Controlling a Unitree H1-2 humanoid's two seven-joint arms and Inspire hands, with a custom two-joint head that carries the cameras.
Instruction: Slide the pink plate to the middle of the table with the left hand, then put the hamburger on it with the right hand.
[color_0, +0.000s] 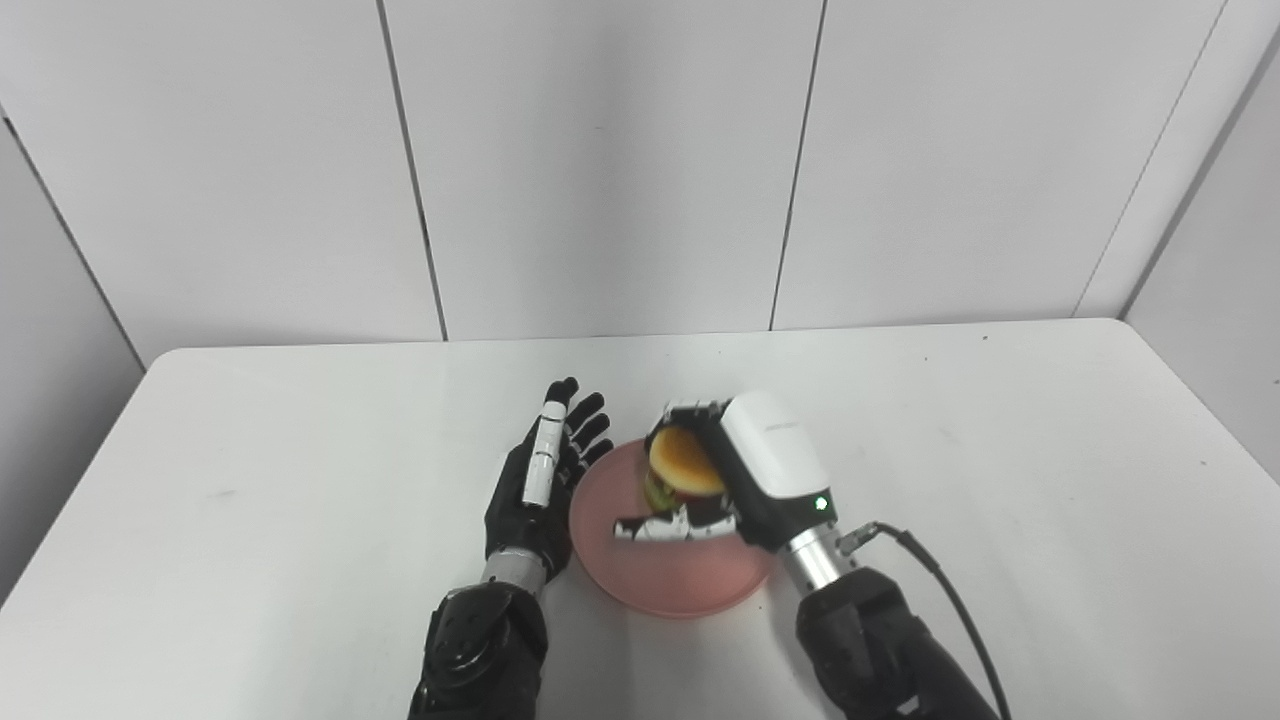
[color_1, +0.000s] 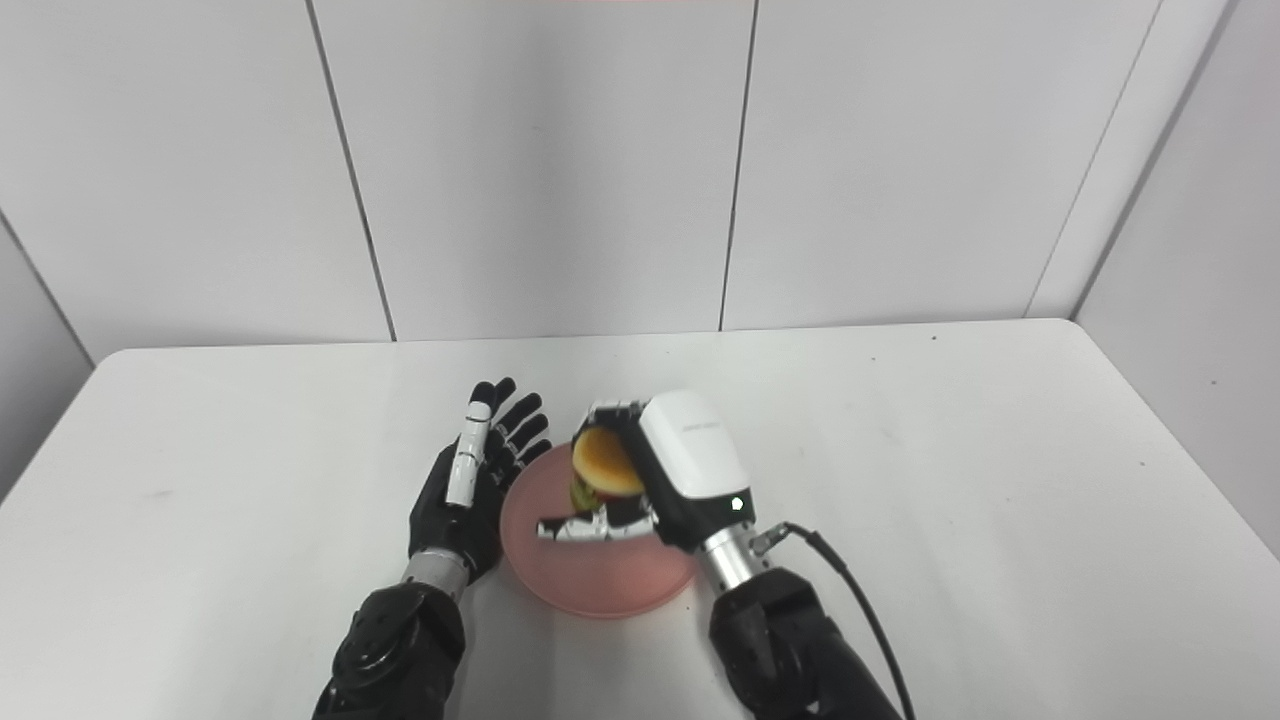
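The pink plate (color_0: 660, 575) lies on the white table near the front middle. My right hand (color_0: 735, 470) is shut on the hamburger (color_0: 682, 468), fingers curled over its far side and thumb below it, holding it over the plate's far half. I cannot tell whether the hamburger touches the plate. My left hand (color_0: 545, 470) is open, fingers straight and pointing away, resting against the plate's left rim. In the right eye view the plate (color_1: 600, 575), the hamburger (color_1: 602, 468), my left hand (color_1: 470, 475) and my right hand (color_1: 665, 470) show the same.
The white table (color_0: 1000, 450) has rounded far corners and white wall panels behind it. A black cable (color_0: 950, 590) runs from my right wrist toward the front edge.
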